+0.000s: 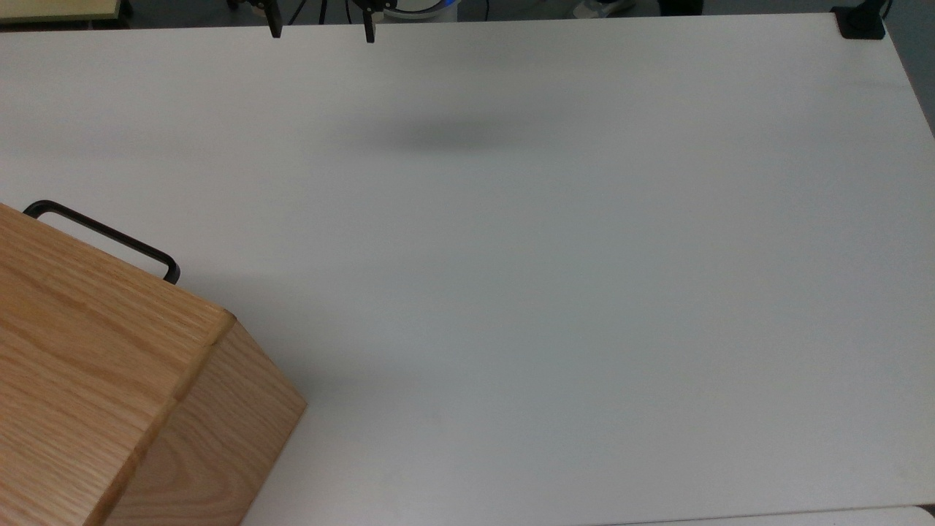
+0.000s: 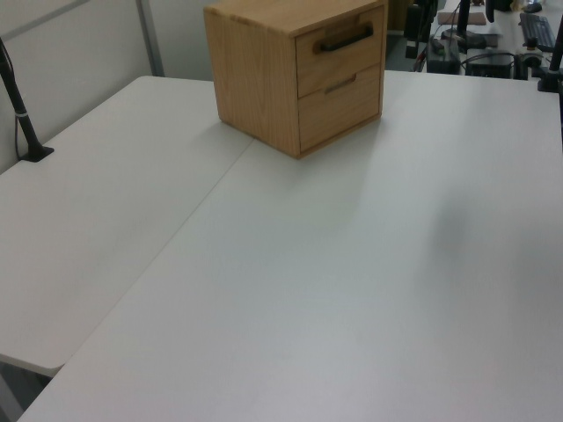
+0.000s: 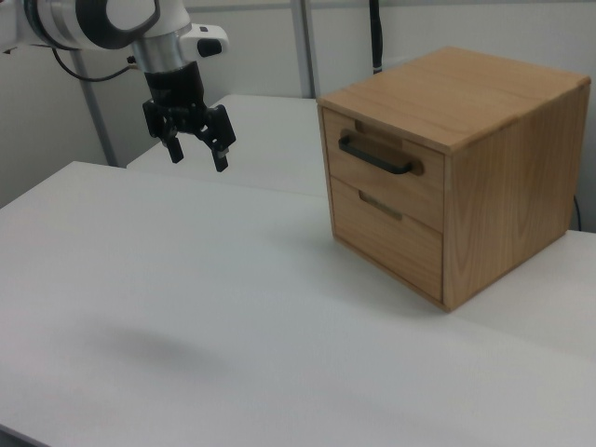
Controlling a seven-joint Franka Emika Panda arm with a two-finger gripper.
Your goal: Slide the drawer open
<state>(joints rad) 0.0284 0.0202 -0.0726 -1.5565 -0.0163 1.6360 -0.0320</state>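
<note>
Your gripper [image 3: 196, 151] hung in the air with its two black fingers [image 3: 221, 159] spread apart and nothing between them; in the top view those fingertips [image 1: 274, 29] just poked in at the far edge of the tabletop [image 1: 555, 292], toward the top view's left; in the right view the white arm [image 3: 102, 23] reached in from the upper left corner and the wrist pointed the fingers down, well above the surface; a soft shadow [image 1: 453, 135] lay on the tabletop below it, near that far edge.

You had the gripper well apart from the drawer [image 3: 382, 172]; the drawer sat shut, its front flush in the oak cabinet [image 3: 484, 140], upper of two fronts, with its long black bar handle [image 3: 374, 156] running across it; a second drawer front [image 3: 386, 233] sat below, also flush, with a small recessed pull.

In the top view the cabinet stood at the near left corner of the tabletop, and the handle [image 1: 102, 237] stuck out past its top edge toward the far side; in the left view the cabinet [image 2: 255, 79] stood by the far edge of the tabletop, the handle [image 2: 345, 40] facing right; a black post [image 2: 22, 114] was clamped at the left edge there.
</note>
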